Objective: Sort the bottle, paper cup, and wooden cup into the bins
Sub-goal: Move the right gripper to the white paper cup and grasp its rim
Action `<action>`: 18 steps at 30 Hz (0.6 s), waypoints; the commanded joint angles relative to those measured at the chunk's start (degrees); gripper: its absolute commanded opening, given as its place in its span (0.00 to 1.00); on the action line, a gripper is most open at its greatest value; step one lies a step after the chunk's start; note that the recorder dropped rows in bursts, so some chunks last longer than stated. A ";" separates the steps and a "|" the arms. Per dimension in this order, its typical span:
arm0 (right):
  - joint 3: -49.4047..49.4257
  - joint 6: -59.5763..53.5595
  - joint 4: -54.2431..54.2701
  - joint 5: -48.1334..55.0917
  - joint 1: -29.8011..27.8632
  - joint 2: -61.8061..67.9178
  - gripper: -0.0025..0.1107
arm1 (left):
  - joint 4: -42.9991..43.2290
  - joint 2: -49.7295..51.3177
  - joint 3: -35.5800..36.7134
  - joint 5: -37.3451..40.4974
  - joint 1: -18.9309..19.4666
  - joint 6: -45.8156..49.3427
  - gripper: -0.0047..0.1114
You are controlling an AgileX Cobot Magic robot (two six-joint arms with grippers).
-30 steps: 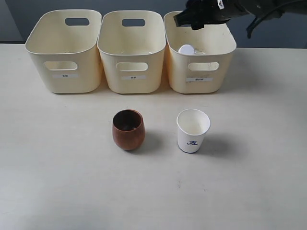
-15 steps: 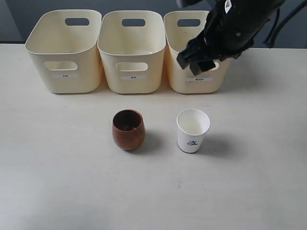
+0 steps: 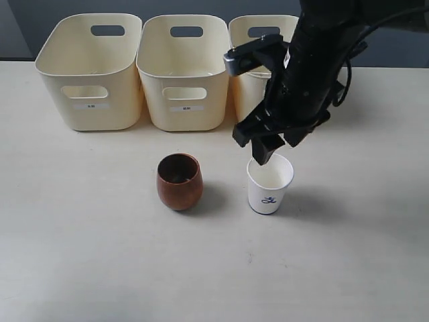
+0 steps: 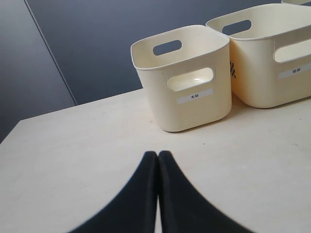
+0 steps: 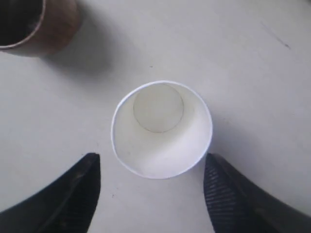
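Right hand [image 3: 275,149], fingers apart, hovers above the upright paper cup [image 3: 269,184] on the tabletop [image 3: 100,255]; left hand [image 4: 158,162] has fingers pressed together.

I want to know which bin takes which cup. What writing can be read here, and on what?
"木杯": left label, on the left bin.
"纸杯": middle label, on the middle bin; small.
Hidden behind the right arm: the right bin label.
Too small to read: the dark mark on the paper cup.
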 commanded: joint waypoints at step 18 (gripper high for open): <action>-0.25 -0.32 -3.44 1.44 -0.04 5.61 0.54 | 0.07 -0.28 0.07 -0.25 0.18 -0.11 0.04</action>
